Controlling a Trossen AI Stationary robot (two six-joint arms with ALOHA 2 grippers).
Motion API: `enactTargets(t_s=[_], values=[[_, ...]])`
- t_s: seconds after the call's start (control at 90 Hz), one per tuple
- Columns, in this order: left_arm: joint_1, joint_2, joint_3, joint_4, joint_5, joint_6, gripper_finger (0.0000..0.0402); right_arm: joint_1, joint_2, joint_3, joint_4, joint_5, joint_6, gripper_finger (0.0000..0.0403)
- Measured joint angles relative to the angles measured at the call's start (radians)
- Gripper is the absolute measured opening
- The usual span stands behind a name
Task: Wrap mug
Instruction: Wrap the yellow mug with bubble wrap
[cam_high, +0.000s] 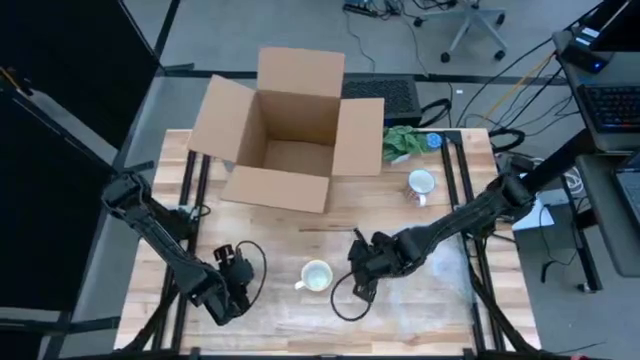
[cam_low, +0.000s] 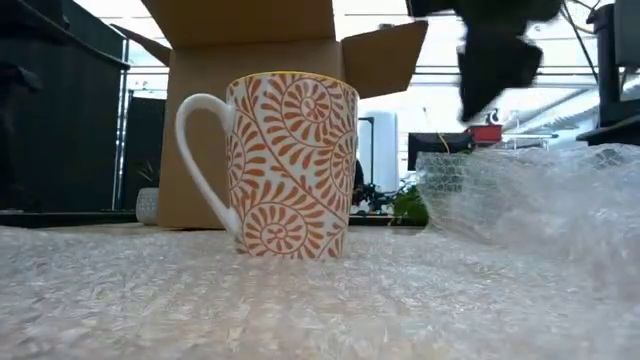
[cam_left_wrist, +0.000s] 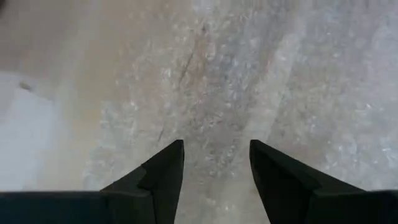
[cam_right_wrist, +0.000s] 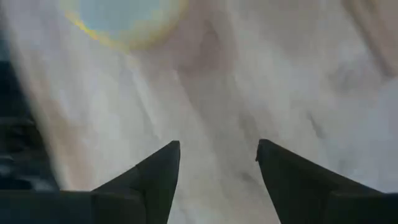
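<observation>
A white mug with an orange spiral pattern (cam_low: 290, 165) stands upright on a sheet of bubble wrap (cam_low: 300, 300) near the table's front edge (cam_high: 316, 276). Its handle points toward the table's left. The wrap's right part (cam_low: 530, 195) bulges up off the table. My left gripper (cam_high: 240, 275) hovers left of the mug, open over the wrap (cam_left_wrist: 216, 144). My right gripper (cam_high: 360, 268) hovers right of the mug, open (cam_right_wrist: 217, 144), with the mug's rim (cam_right_wrist: 121, 18) ahead of its fingers. In the low view it hangs dark above the raised wrap (cam_low: 495, 60).
An open cardboard box (cam_high: 285, 130) stands at the table's far side. A second mug (cam_high: 421, 184) sits at the right, behind my right arm, with a green thing (cam_high: 403, 142) beyond it. Bare wood (cam_high: 300, 225) lies between the box and the wrap.
</observation>
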Motion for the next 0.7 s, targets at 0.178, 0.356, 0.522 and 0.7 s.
enactTargets(t_s=[0.178,0.356,0.522,0.7], values=[[0.001,-0.023,0.000,-0.037,-0.034,-0.003,0.0171,-0.037,0.020,0.002,0.297,0.100,-0.088,0.0203],[0.002,-0.023,0.001,-0.033,-0.047,-0.004,0.0171,-0.083,0.134,-0.002,0.371,0.017,-0.096,0.0203],[0.002,-0.023,0.001,-0.032,-0.048,-0.004,0.0171,-0.099,0.184,0.001,0.387,0.008,-0.086,0.0203],[0.003,-0.023,0.001,-0.030,-0.072,-0.005,0.0171,-0.115,0.229,0.003,0.368,-0.007,-0.091,0.0203]])
